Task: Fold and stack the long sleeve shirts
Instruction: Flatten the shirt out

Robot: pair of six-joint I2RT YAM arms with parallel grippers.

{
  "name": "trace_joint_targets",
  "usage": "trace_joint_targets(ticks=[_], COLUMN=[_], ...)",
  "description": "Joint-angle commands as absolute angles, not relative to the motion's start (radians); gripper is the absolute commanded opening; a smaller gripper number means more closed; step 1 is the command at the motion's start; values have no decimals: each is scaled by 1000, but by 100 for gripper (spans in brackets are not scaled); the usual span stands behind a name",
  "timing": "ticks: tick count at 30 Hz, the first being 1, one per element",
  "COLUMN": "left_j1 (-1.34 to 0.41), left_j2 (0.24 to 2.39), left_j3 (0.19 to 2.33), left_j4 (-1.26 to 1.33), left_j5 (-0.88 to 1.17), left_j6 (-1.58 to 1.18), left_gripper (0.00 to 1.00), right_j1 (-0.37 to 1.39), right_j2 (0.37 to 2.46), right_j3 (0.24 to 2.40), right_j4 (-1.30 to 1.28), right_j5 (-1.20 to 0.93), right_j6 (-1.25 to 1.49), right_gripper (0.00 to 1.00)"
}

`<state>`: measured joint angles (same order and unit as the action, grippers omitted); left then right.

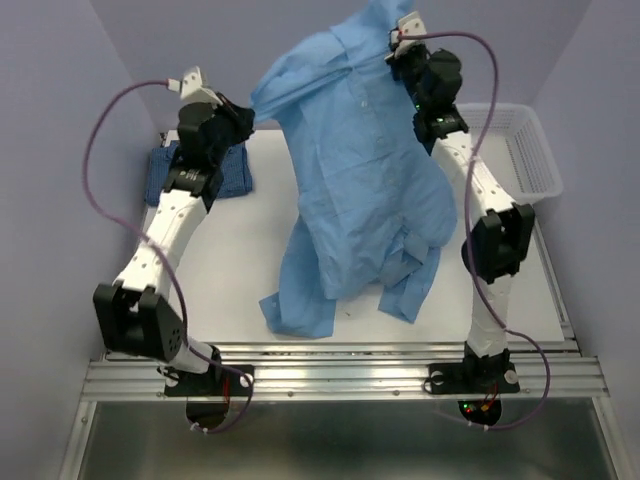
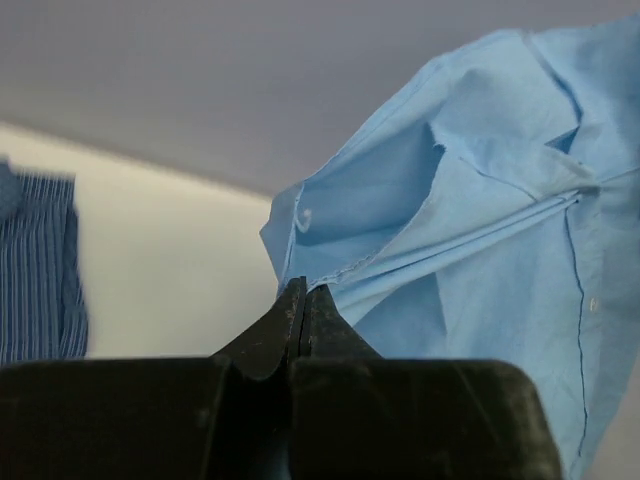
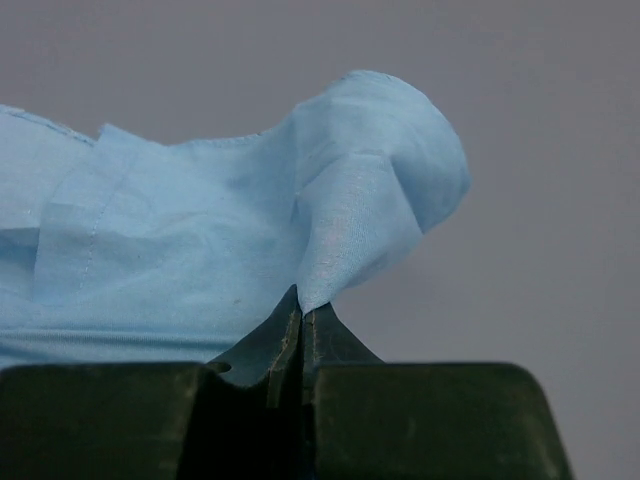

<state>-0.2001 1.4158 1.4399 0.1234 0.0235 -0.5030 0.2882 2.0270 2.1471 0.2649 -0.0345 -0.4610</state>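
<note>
The sky-blue shirt (image 1: 360, 170) trails its hem on the table (image 1: 230, 270) near the front edge, and the rest hangs spread between my arms. My left gripper (image 2: 303, 290) is clenched on its cloth. My right gripper (image 3: 301, 300) pinches another fold, higher up. Beyond, the dark-blue striped shirt (image 1: 232, 178) lies folded at the far-left corner, and the white mesh basket (image 1: 525, 140) sits at the far right.

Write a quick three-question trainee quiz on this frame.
1. True or false: the left gripper and the right gripper are both shut on the light blue shirt, holding it up.
2. The darker blue shirt lies: A) over the right arm; B) on the table, far left; C) between both grippers.
3. Fill in: at the table's far right stands a white mesh ____.
Key: 1 true; 2 B; 3 basket.
</note>
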Motion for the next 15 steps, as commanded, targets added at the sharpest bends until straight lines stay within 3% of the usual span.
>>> trace_joint_targets(ticks=[1, 3, 5, 6, 7, 8, 10, 11, 14, 15], left_j1=[-55, -9, -8, -8, -8, -8, -8, -8, -14, -20], left_j2=[1560, 1665, 1784, 1804, 1802, 1789, 1726, 1698, 1594, 1556], left_j3=[1312, 1353, 1413, 1419, 1419, 1410, 1396, 1379, 1349, 1341], left_j4=[16, -107, -178, -189, -186, -161, -132, -100, -65, -61], left_j5=[-77, 13, 26, 22, 17, 11, -37, -44, -52, -64], left_j6=[-589, -592, -583, -578, -581, -581, -589, -591, -581, -583], left_gripper=[0, 0, 0, 0, 0, 20, 51, 97, 99, 99], right_j1=[176, 176, 176, 176, 176, 176, 176, 176, 176, 176], right_j2=[2261, 2360, 2431, 2428, 2419, 2380, 2271, 2220, 1976, 1915], right_j3=[2241, 2337, 2418, 2416, 2411, 2389, 2338, 2230, 1984, 1803], right_j4=[322, 260, 181, 172, 158, 111, 24, 9, 6, 14], right_j5=[97, 22, -118, -141, -173, -187, -219, -224, -247, -250], right_j6=[-378, -303, -234, -168, -140, -123, -89, -74, -8, 62], right_gripper=[1, 35, 85, 100, 100, 100, 100, 100, 100, 100])
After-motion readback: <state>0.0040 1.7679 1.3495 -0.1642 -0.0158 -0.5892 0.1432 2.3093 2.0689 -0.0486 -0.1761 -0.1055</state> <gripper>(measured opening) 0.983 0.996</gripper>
